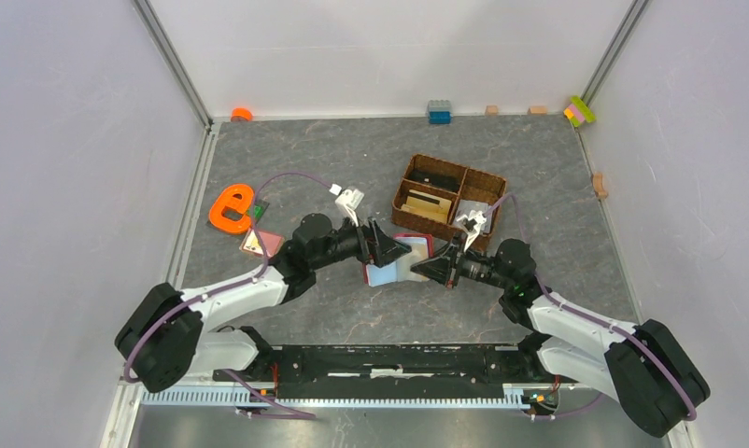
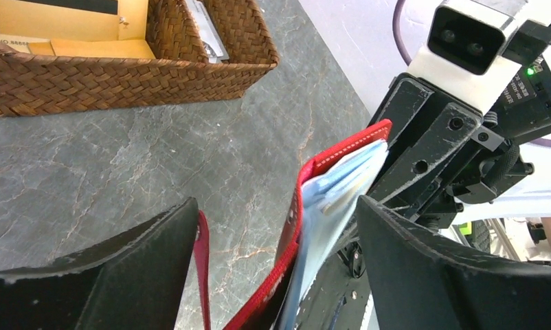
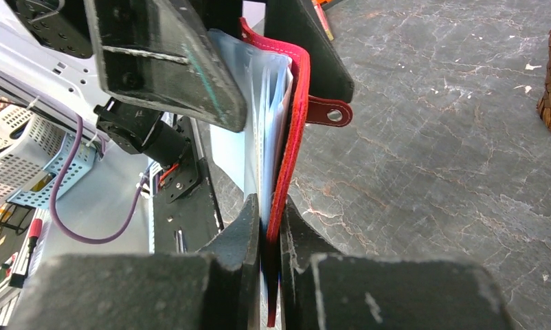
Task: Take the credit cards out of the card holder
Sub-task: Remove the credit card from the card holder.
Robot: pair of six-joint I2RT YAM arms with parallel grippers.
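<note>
Right fingers [image 3: 237, 268] pinch one holder [image 3: 295, 137] (red)

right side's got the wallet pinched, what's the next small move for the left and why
Probably shift the left gripper sideways until only the credit cards sit between its open jaws; they now straddle the red cover of the card holder too, while the right gripper pins its other edge.

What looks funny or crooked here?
The red card holder isn't lying flat: it stands up on edge, pinched by the right claw, with light blue cards poking out. The left claw is open around it. Nothing looks spilled or broken.
</note>
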